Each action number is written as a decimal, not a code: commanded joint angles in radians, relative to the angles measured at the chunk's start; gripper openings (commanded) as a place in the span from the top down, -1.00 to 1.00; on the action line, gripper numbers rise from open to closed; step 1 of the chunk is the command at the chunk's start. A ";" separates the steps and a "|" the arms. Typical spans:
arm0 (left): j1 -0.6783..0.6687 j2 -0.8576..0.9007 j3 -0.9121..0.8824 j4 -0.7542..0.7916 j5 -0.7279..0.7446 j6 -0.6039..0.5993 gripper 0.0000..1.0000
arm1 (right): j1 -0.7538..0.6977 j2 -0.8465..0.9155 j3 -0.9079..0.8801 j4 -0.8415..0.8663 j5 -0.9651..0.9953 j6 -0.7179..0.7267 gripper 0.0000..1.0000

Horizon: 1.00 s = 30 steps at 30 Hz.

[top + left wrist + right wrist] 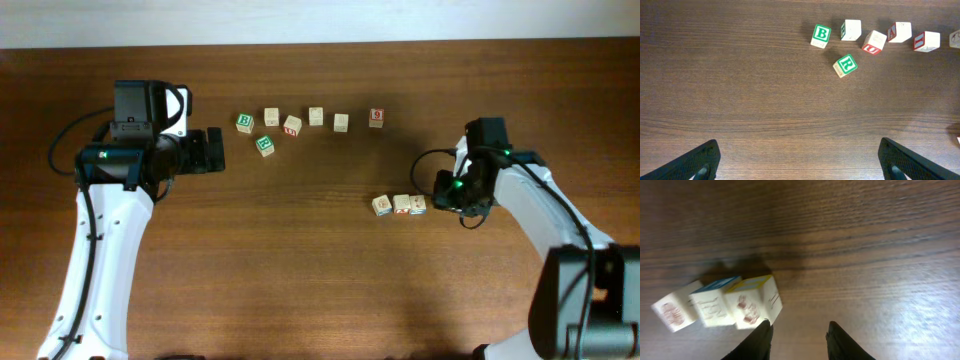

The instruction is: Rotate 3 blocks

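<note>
3 blocks (pixel 401 205) touch in a row — right claw (pixel 799 332) beside them parted, empty; left claw (pixel 799 150) spread wide.

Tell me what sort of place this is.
Probably a robot-manipulation test bench rather than a home: a plain wooden table, a left arm and right arm reaching over it, and small alphabet blocks laid out like practice props.

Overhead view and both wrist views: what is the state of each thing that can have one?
left gripper: open wide, empty, above bare table.
right gripper: jaws narrowly apart, empty, beside the end block.
three blocks: on the table, side by side in a row, ungripped.
other cubes: scattered loose on the table, untouched.
</note>
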<state>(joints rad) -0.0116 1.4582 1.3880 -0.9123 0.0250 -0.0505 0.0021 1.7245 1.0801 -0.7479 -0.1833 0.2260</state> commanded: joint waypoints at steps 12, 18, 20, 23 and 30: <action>0.002 0.002 0.018 0.002 -0.003 -0.013 -0.98 | 0.131 0.145 -0.009 0.105 -0.074 -0.040 0.34; 0.002 0.002 0.018 0.002 -0.003 -0.013 -0.98 | 0.190 0.144 0.022 0.032 -0.090 -0.035 0.34; 0.002 0.002 0.018 0.002 -0.003 -0.013 -0.98 | 0.191 0.137 0.091 -0.057 -0.096 -0.035 0.33; 0.002 0.002 0.018 0.002 -0.003 -0.013 -0.98 | 0.227 0.123 0.230 -0.197 -0.103 0.007 0.34; 0.002 0.002 0.018 0.002 -0.003 -0.013 -0.98 | 0.486 0.134 0.267 -0.220 0.006 0.348 0.68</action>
<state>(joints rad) -0.0116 1.4582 1.3880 -0.9127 0.0250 -0.0505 0.4160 1.8580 1.3502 -0.9653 -0.2802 0.3916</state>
